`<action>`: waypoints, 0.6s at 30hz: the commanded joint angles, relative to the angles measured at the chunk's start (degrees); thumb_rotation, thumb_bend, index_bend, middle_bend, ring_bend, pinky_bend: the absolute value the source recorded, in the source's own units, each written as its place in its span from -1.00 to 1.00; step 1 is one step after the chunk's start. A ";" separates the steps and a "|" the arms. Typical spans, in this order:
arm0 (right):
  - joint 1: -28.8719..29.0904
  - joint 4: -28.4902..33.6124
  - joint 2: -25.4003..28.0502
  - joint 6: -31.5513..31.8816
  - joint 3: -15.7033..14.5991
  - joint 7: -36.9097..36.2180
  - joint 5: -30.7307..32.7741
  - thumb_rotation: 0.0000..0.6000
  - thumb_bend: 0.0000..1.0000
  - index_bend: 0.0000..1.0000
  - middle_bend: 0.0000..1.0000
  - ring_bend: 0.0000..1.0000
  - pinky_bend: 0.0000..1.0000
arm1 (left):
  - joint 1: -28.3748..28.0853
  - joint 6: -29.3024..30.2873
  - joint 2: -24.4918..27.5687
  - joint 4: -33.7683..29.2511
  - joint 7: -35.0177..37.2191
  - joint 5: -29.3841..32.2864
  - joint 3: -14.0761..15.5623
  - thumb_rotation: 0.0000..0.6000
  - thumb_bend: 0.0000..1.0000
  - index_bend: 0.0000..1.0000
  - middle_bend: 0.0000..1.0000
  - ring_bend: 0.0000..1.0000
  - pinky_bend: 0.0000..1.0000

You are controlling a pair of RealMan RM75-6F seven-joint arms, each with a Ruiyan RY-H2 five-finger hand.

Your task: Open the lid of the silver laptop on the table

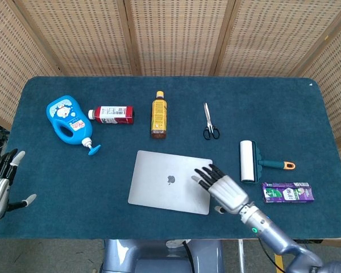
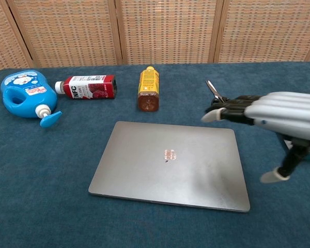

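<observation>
The silver laptop (image 1: 170, 181) (image 2: 170, 163) lies flat with its lid down in the middle of the table near the front edge. My right hand (image 1: 223, 190) (image 2: 271, 116) hovers open above the laptop's right edge, fingers spread and stretched toward the lid, holding nothing. Whether it touches the lid I cannot tell. My left hand (image 1: 1, 185) stays open at the table's left front edge, far from the laptop, and the chest view does not show it.
Behind the laptop lie a blue detergent jug (image 1: 67, 118), a red juice bottle (image 1: 112, 114), an amber bottle (image 1: 158, 115) and scissors (image 1: 209, 122). To the right are a lint roller (image 1: 249, 161) and a purple packet (image 1: 288, 193).
</observation>
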State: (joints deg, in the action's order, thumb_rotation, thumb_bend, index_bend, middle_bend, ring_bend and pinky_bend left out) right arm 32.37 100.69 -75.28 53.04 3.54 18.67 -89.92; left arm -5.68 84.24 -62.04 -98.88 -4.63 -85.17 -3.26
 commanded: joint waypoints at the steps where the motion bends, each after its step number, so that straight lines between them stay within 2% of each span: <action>1: 4.36 0.08 -6.53 -5.07 2.67 3.83 5.08 1.00 -0.62 -0.88 -0.88 -1.00 -1.00 | -0.22 -0.44 0.11 0.14 0.40 0.65 -0.23 1.00 -1.00 -1.00 -1.00 -1.00 -1.00; 8: 8.42 -2.72 -14.63 -7.93 3.47 11.90 12.05 1.00 -0.43 -0.83 -0.86 -1.00 -1.00 | -0.35 -1.00 0.71 -0.05 1.27 1.31 -0.21 1.00 -1.00 -1.00 -1.00 -1.00 -1.00; 12: 9.26 -6.37 -19.29 -6.53 2.60 16.85 13.89 1.00 -0.35 -0.83 -0.86 -1.00 -1.00 | -0.36 -1.07 0.95 -0.28 1.47 1.32 -0.12 1.00 -1.00 -1.00 -1.00 -1.00 -1.00; 18: 9.78 -9.71 -23.97 -4.69 1.57 19.74 15.37 1.00 -0.32 -0.83 -0.85 -1.00 -1.00 | -0.29 -1.08 1.19 -0.38 1.73 1.41 0.05 1.00 -1.00 -1.00 -1.00 -1.00 -1.00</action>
State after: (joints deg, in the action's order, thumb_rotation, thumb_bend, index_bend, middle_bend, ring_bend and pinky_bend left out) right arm 41.87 91.63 -98.40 47.76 5.48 37.92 -75.04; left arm -5.97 83.14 -60.86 -99.26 -2.90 -83.76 -3.22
